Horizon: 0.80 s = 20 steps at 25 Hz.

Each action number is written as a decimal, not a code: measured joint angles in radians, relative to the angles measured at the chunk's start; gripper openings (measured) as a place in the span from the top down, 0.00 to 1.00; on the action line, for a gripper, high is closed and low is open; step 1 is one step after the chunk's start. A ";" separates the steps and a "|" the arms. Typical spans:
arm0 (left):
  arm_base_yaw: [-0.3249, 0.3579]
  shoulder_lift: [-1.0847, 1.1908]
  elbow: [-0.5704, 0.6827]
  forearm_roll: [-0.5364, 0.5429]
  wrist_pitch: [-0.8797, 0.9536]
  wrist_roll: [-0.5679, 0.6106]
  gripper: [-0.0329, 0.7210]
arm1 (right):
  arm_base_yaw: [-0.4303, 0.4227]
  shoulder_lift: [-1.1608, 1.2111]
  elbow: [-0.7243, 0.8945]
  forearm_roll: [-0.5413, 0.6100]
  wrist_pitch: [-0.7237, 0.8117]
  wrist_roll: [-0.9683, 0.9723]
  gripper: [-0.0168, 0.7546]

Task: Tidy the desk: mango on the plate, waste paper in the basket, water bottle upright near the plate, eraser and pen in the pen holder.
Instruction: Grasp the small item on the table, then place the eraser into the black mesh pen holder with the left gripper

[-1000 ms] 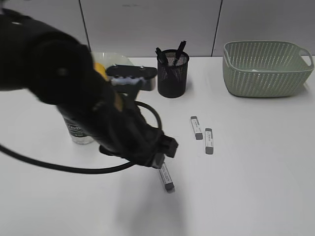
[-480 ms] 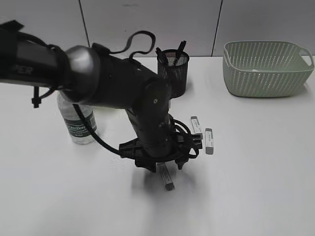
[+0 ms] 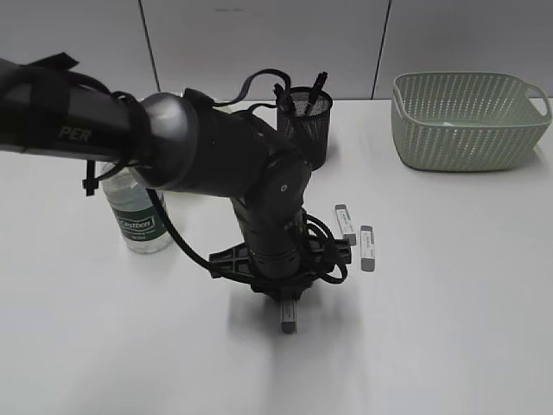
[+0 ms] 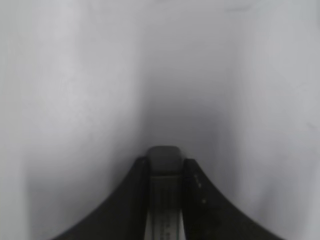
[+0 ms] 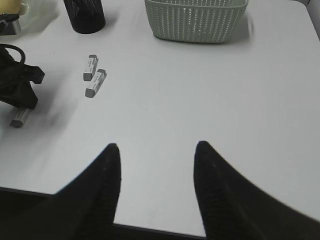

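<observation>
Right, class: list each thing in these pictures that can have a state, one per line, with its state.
left gripper: fingers closed around an eraser
eraser: lying on the table, gripped
two other erasers: lying loose
water bottle: upright
pen holder: upright, pens inside
basket: upright
right gripper: open, empty

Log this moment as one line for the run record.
left gripper: closed around an eraser on the table | right gripper: open, empty | two erasers loose | bottle upright
</observation>
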 joint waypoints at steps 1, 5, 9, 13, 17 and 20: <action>-0.001 -0.001 0.000 0.016 -0.014 0.000 0.77 | 0.000 0.000 0.000 0.000 0.000 0.000 0.48; -0.001 -0.083 0.004 0.178 -0.142 0.000 0.77 | 0.000 0.000 0.000 0.000 0.000 0.000 0.48; 0.013 -0.259 0.002 0.475 -0.305 0.000 0.77 | 0.000 0.000 0.000 0.000 0.000 0.000 0.48; 0.091 -0.346 0.002 0.703 -0.539 0.000 0.77 | 0.000 0.000 0.000 0.000 0.000 0.000 0.48; 0.229 -0.291 -0.011 0.820 -0.880 0.000 0.77 | 0.000 0.000 0.000 0.000 0.000 0.000 0.48; 0.308 -0.194 -0.054 0.823 -0.980 0.004 0.77 | -0.001 0.000 0.000 0.000 0.000 0.000 0.48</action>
